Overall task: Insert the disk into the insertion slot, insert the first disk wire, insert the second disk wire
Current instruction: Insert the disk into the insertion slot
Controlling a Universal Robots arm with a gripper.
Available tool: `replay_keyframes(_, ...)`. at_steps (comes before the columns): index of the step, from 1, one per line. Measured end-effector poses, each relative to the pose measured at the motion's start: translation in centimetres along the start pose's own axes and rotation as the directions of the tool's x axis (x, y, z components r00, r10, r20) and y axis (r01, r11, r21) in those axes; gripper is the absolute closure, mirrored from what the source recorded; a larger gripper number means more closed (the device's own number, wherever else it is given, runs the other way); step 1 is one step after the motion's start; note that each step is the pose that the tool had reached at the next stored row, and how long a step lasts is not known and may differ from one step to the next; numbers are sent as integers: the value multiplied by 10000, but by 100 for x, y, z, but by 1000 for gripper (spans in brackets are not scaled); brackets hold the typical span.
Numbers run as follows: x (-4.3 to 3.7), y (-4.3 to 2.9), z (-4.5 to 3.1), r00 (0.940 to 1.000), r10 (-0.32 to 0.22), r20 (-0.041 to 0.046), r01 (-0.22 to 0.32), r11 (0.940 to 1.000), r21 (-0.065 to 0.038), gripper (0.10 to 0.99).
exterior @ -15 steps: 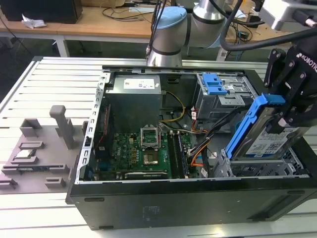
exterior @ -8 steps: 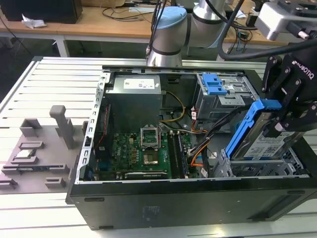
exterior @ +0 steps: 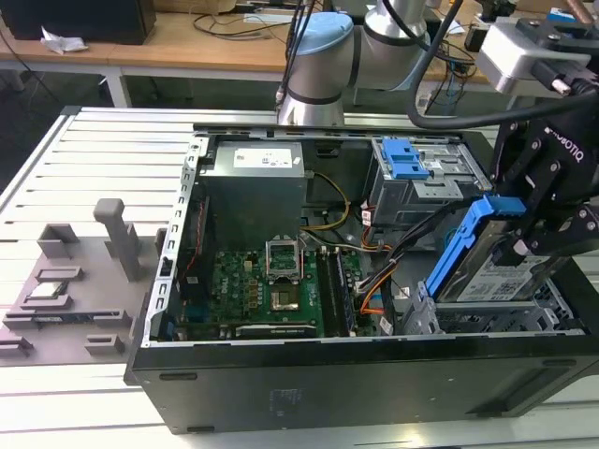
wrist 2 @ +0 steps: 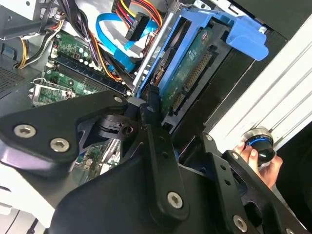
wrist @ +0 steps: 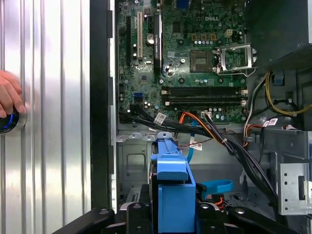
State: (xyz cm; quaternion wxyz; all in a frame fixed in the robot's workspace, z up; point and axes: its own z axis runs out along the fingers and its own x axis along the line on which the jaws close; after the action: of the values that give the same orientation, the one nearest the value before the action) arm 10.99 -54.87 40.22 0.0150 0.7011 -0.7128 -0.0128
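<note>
My gripper (exterior: 526,245) is shut on the disk (exterior: 494,277), a silver drive with a white label in a bright blue carrier (exterior: 460,239). I hold it tilted, one end raised, just above the insertion slot (exterior: 510,316), the low perforated metal cage at the case's corner on the exterior view's right. In the second wrist view the disk (wrist 2: 192,73) shows its green underside between my black fingers (wrist 2: 152,105). The first wrist view shows the carrier (wrist: 173,180) end-on over the cage (wrist: 132,163). A loose blue flat cable (wrist 2: 109,34) and a power plug (wrist 2: 137,23) lie beside the cage.
The open computer case (exterior: 281,369) lies on a slatted aluminium table (exterior: 103,159). A taller grey cage with a blue latch (exterior: 410,161) stands behind the slot. Motherboard (exterior: 271,285) and black cable bundles (wrist: 195,129) fill the middle. A person's hand (wrist: 7,92) rests on a round knob (wrist 2: 258,141).
</note>
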Motion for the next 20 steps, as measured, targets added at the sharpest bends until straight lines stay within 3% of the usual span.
replay_keyframes(8,0,-7,163,10000,0,0,0,10000,0,725)
replay_keyframes(14,0,-7,170,10000,1,-18,-1,10000,0,725)
replay_keyframes(16,0,-7,170,10000,1,-15,-1,10000,0,651)
replay_keyframes(20,0,-7,171,10000,1,-17,-1,10000,0,667)
